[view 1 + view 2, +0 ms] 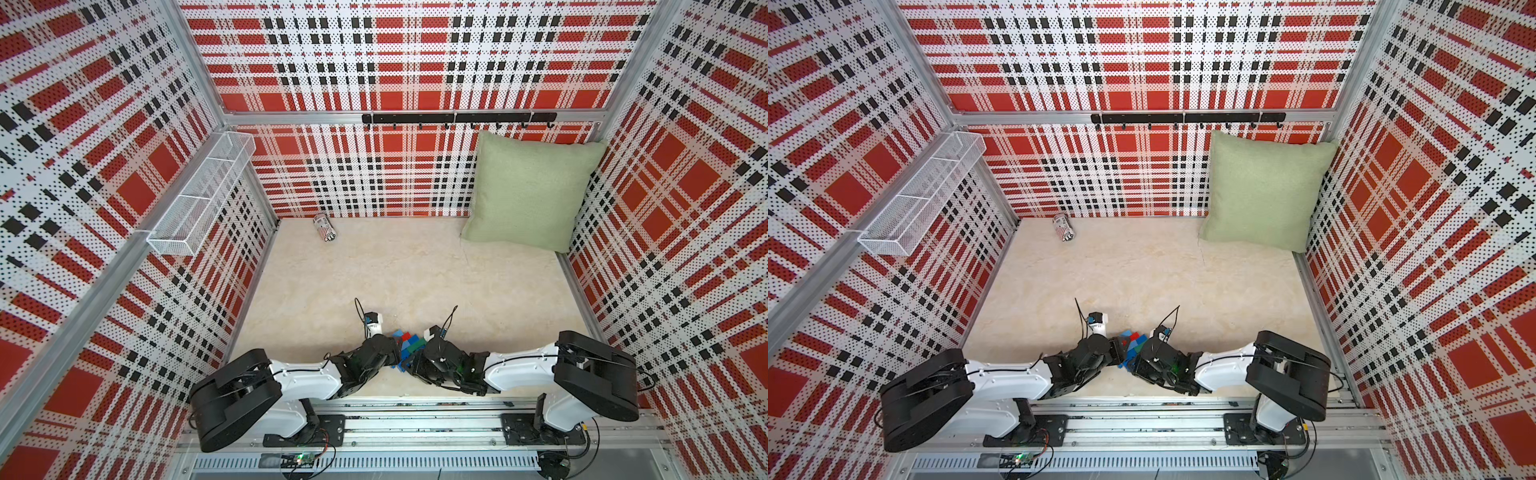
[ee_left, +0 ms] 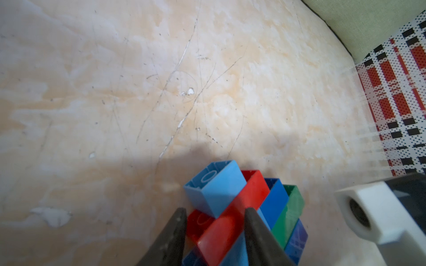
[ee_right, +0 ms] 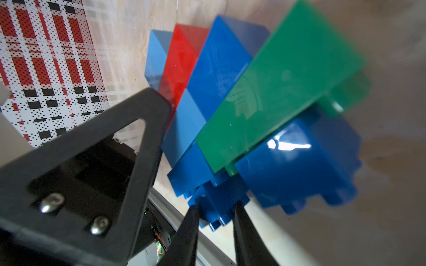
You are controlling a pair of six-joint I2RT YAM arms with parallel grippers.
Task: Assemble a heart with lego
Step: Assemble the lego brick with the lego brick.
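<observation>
We have the left gripper (image 2: 215, 216) clamped across the red strip (image 2: 251, 191) of the heart (image 1: 409, 347), which sits just behind the front rail (image 1: 415, 424), near its middle, with its strips slanting to the rail. Our right gripper (image 3: 216, 207) is opening around a small blue brick (image 3: 219, 198) at the heart's rail-side edge. Both arms are equally near, so we judge that any seating push must run between them, along the rail.

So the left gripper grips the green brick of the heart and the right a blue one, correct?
No: the left gripper grips the red brick of the heart, as the left wrist view shows; the right gripper is opening around a blue brick.
</observation>
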